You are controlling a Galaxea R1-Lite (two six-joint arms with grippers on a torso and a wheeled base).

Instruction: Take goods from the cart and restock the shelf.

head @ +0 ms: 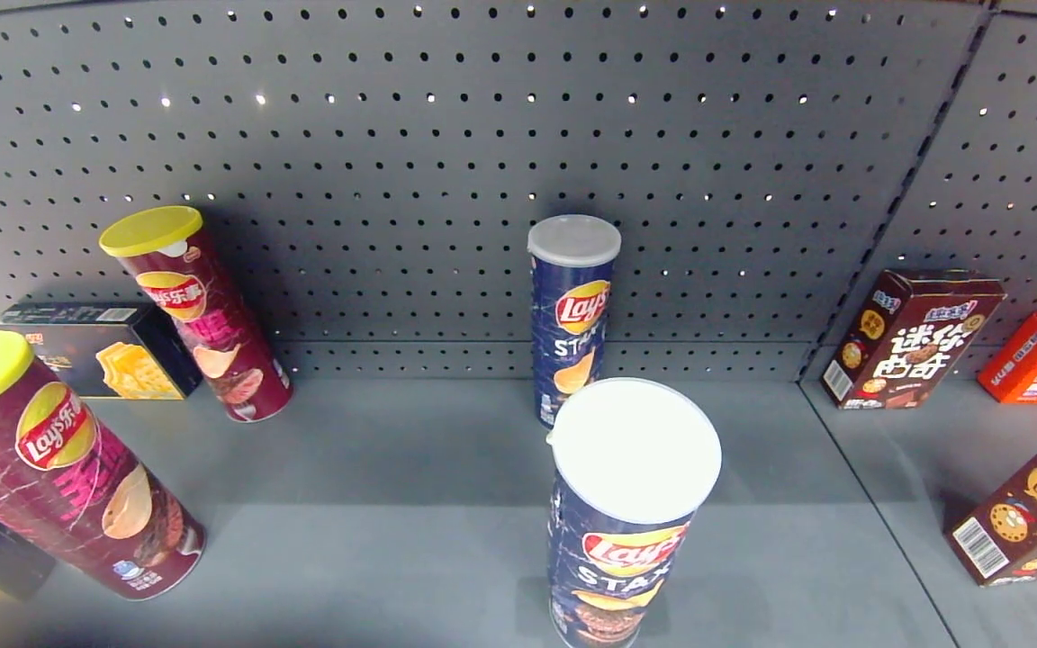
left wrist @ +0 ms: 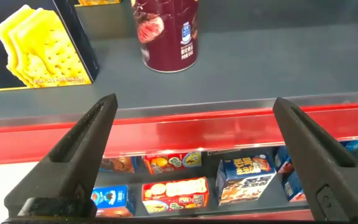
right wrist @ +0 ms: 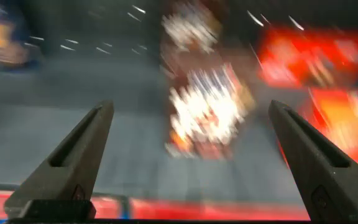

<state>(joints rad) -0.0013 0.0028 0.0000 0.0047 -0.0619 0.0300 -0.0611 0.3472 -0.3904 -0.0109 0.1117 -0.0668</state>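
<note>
head view. the shelf holds two blue chip cans: the near blue can upright at the front, and the far blue can upright against the pegboard, well apart from it. the far maroon can and near maroon can stand to the left, and a brown box to the right.

left wrist view. the left gripper hangs before the shelf's red edge strip, its fingers spread wide and empty. beyond it are a maroon can, which of the two i cannot tell, and a cracker box.

right wrist view. the right gripper has its fingers wide and holding nothing. it faces a blurred brown carton.

handling, as judged: the cans are probably light, stiff card tubes, glossy, easily dented, and tall enough to tip. take hold at mid-body across the width, not by the lid.
</note>
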